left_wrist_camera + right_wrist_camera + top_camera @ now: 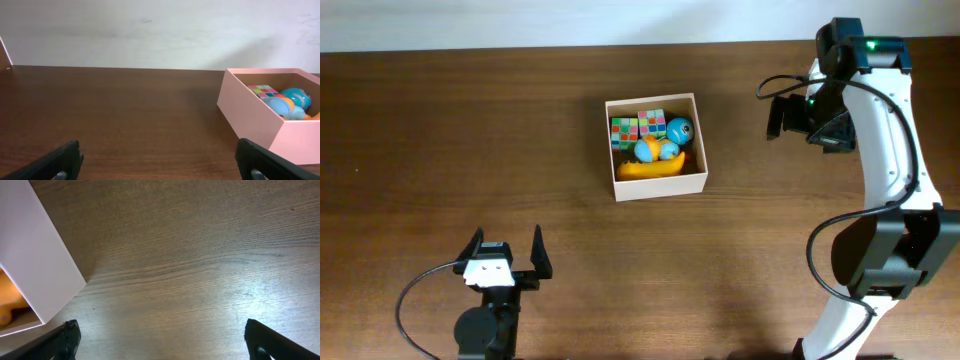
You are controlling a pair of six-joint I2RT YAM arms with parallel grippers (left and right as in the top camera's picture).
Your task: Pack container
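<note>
The container is a small square box with pale pink walls in the middle of the table. Inside lie two multicoloured cubes, a blue ball, a blue and orange toy and a yellow-orange toy. The container also shows at the right of the left wrist view and at the left of the right wrist view. My left gripper is open and empty, near the front left, well short of the box. My right gripper is open and empty, right of the box.
The brown wooden table ends at a white wall along the back edge. My right arm's white body stands at the right edge with black cables looping off it.
</note>
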